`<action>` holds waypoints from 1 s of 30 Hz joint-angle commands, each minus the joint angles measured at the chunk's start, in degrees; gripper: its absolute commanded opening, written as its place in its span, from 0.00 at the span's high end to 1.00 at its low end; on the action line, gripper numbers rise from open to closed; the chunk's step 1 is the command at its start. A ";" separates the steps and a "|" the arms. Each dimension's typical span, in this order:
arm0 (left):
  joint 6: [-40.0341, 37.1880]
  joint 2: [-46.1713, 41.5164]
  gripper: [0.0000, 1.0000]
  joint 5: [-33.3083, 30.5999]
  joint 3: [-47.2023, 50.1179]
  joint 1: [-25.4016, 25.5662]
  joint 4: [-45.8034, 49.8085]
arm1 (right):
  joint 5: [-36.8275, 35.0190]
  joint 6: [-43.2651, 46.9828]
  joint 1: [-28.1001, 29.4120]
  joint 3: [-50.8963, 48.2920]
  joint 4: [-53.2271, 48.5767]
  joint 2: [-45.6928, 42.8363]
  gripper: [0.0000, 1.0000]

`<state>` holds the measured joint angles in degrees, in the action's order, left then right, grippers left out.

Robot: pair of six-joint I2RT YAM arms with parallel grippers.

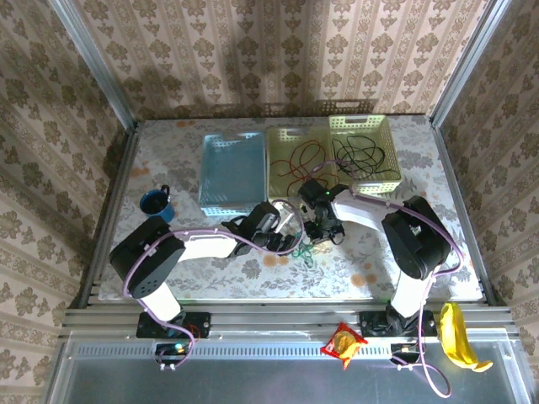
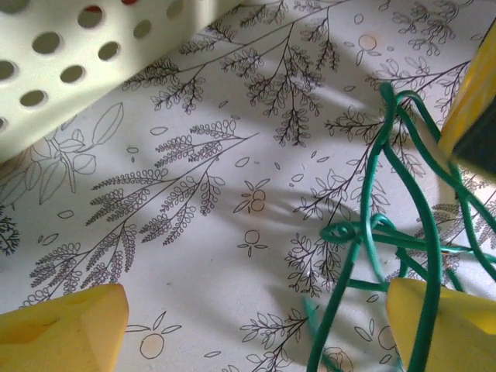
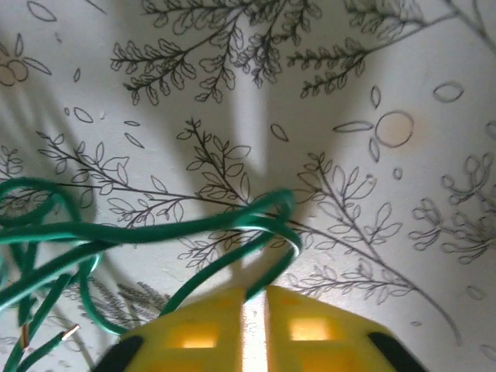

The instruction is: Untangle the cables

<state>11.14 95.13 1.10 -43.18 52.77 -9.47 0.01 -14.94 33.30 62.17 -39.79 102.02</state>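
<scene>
From overhead, the two wrists crowd together at mid-table, so you see little of the green cable (image 1: 305,251): just a small tangle poking out on their near side. Your right wrist view cuts it off at the left edge, and the left wrist view cuts it off at the bottom.

The right gripper (image 3: 254,294) has its fingers nearly shut by a loop of the green cable (the strands run right up to the left finger). The left gripper (image 2: 254,293) stands spread wide, with the tangle by its right finger.

You have three cables:
- the green cable on the table (image 1: 379,252)
- the red cable (image 1: 301,156) in the middle basket (image 1: 295,131)
- the black cable (image 1: 358,151) in the right basket (image 1: 362,120)

One blue tray (image 1: 232,172) sits left of the two baskets, and one mug (image 1: 156,204) sits further left. One packet (image 1: 345,343) and one banana (image 1: 461,338) lie on the near ledge. The packet's print is too small to read.
</scene>
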 commanded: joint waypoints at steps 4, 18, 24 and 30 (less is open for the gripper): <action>-0.07 2.68 0.15 0.21 -0.55 -1.43 -2.41 | -5.67 -1.64 0.19 -2.00 -0.51 -2.47 1.00; 1.31 -0.18 0.17 2.77 1.73 -3.18 -3.64 | -1.69 1.75 0.18 -2.99 3.40 -12.68 0.62; -1.68 -4.29 0.09 3.63 0.85 -3.29 -0.29 | -1.28 2.37 0.10 -1.94 3.71 -10.48 0.58; -5.69 -6.26 0.07 11.65 -2.41 -6.41 4.86 | 0.26 1.81 -1.55 -2.37 4.00 -10.84 0.59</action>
<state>8.78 89.91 6.90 -42.92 48.18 -8.73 -1.67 -13.41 32.88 58.87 -36.10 91.13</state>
